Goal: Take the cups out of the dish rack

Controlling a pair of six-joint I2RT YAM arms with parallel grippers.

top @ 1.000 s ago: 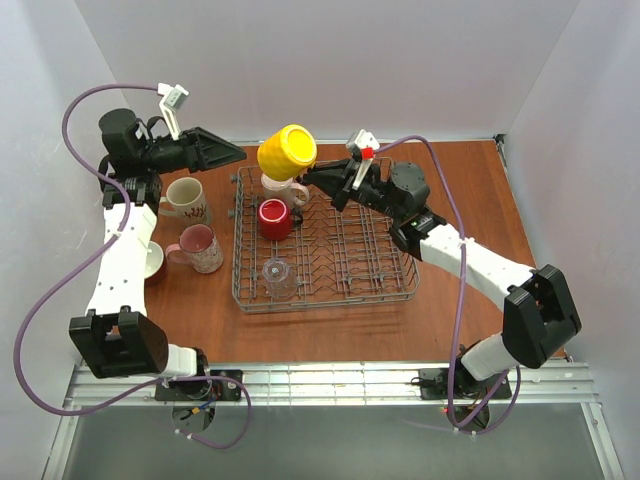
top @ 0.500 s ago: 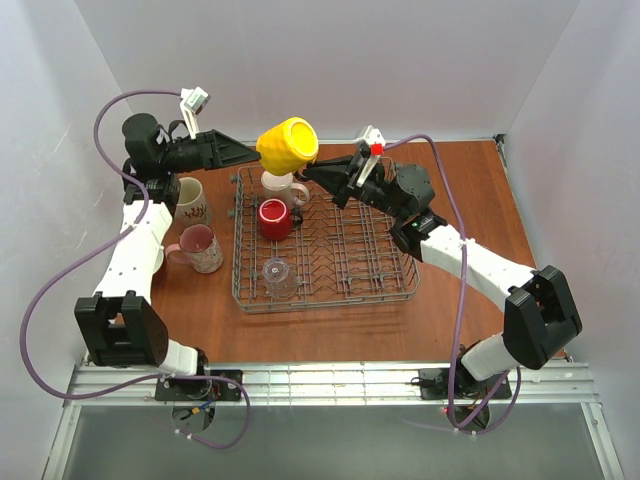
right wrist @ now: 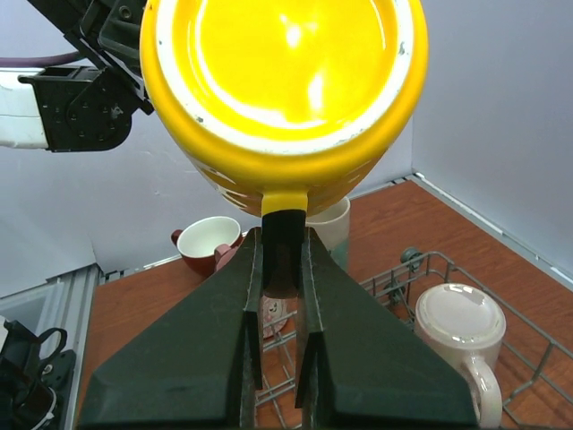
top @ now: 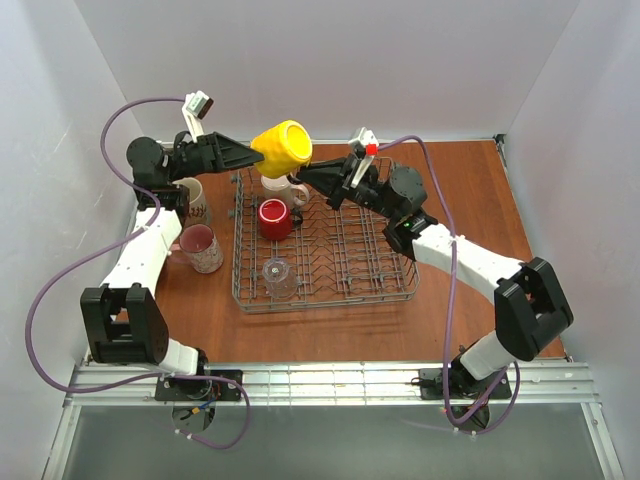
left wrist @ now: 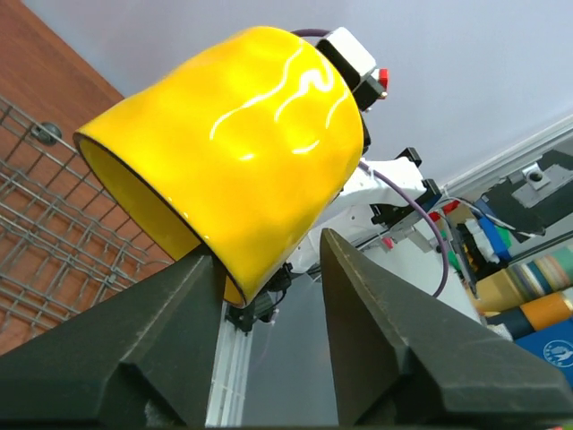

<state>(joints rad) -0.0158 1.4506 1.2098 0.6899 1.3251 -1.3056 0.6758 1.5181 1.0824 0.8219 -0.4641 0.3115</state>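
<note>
A yellow cup (top: 283, 147) hangs tilted in the air above the back left corner of the dish rack (top: 340, 298). My right gripper (top: 305, 172) is shut on its handle, seen pinched between the fingers in the right wrist view (right wrist: 279, 237). My left gripper (top: 255, 152) reaches in from the left, open, its jaws straddling the yellow cup's (left wrist: 233, 152) rim. One finger touches the wall; the other stands off with a gap. In the rack sit a red cup (top: 273, 218), an upturned cream cup (top: 285, 188) and a clear glass (top: 280, 278).
On the table left of the rack stand a pink mug (top: 200, 247) and a beige mug (top: 190, 195), the latter partly behind my left arm. A dark red cup (right wrist: 208, 244) shows beyond them. White walls close in on three sides.
My left arm has swung right to the yellow cup and its jaws have narrowed around the rim. The right gripper has shifted the cup slightly left.
</note>
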